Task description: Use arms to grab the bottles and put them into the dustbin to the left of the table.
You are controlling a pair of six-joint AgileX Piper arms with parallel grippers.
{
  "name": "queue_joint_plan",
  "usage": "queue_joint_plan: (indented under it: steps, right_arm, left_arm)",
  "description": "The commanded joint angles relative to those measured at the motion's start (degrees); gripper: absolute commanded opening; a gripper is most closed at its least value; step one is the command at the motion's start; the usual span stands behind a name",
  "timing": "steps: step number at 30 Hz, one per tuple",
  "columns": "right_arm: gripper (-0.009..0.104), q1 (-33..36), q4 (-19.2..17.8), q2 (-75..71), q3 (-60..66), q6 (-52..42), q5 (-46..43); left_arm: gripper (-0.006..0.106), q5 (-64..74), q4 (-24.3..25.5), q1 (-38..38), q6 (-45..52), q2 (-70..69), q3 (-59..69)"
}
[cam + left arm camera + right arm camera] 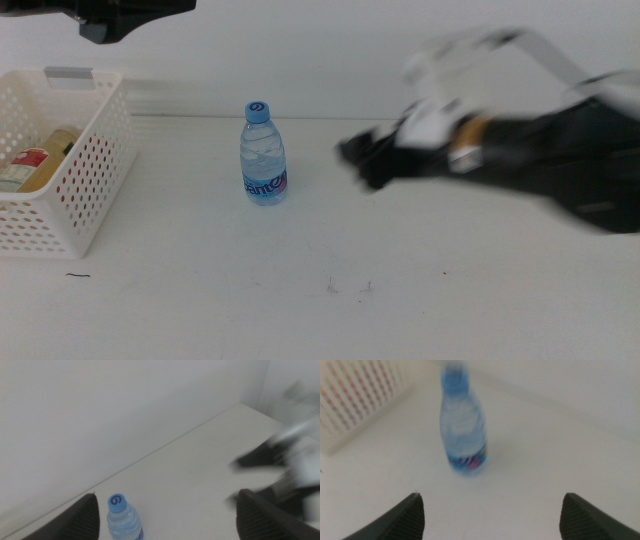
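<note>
Right gripper (352,158), jaws spread wide and empty, reaches in from the right side of the white table (400,300), its arm (540,160) blurred in the middle view; its tips are level with the water bottle (264,155) and a short way to its right, not touching it. High at the rear left, the left gripper (165,525) hangs above the table with its jaws also spread apart and nothing between them. At the table's left edge sits the white perforated dustbin (95,180), and inside it lies the yellow-liquid bottle (40,160) with its red-and-white label. Upright on the tabletop, just right of the dustbin, the clear blue-capped water bottle stands alone.
</note>
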Motion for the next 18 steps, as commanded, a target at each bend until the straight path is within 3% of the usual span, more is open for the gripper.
queue_joint_plan:
  steps: [1, 7, 18]
  right_arm:
    - [0.091, 0.43, 0.11, -10.48, 0.66, -2.28, 9.23]
    - [0.091, 0.43, 0.11, -21.43, -4.36, -7.39, 22.66]
    - [0.091, 0.43, 0.11, -21.71, -4.75, -7.87, 22.28]
  left_arm:
    - [0.094, -0.49, 0.01, 0.19, -0.03, -0.23, -0.27]
    - [0.094, -0.49, 0.01, 0.19, -0.03, -0.23, -0.27]
    - [0.094, -0.49, -0.01, 0.19, -0.10, -0.23, -0.27]
